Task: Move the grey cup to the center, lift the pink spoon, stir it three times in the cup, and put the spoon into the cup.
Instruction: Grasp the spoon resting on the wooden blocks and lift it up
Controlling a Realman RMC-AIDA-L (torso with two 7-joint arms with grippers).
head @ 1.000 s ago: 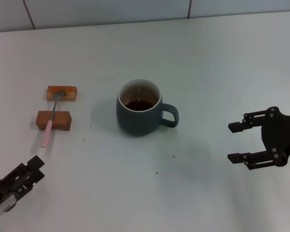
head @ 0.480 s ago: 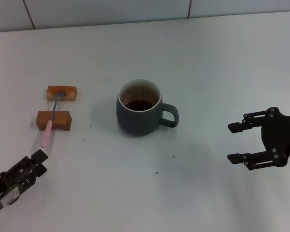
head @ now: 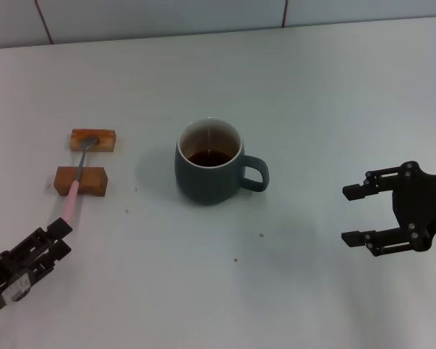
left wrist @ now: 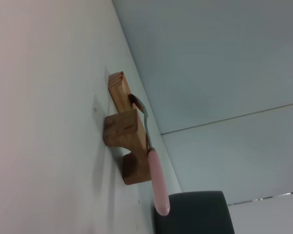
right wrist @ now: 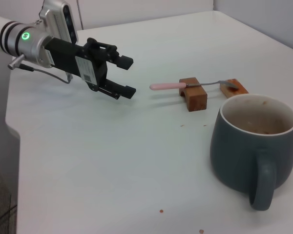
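Note:
The grey cup (head: 209, 161) stands mid-table with dark liquid inside, its handle toward the right; the right wrist view shows it close up (right wrist: 254, 146). The pink spoon (head: 78, 179) lies across two wooden blocks (head: 81, 181) at the left, pink handle end pointing toward me; it also shows in the left wrist view (left wrist: 155, 180) and the right wrist view (right wrist: 168, 86). My left gripper (head: 58, 238) is open just short of the handle's tip, seen also from the right wrist (right wrist: 125, 75). My right gripper (head: 354, 214) hangs open to the right of the cup, holding nothing.
The white table (head: 312, 102) meets a tiled wall at the back. A few small crumbs (head: 261, 235) lie in front of the cup. The far block (head: 93, 139) holds the spoon's bowl.
My left gripper has crept forward toward the spoon's pink handle end. The right gripper, cup and spoon have not moved.

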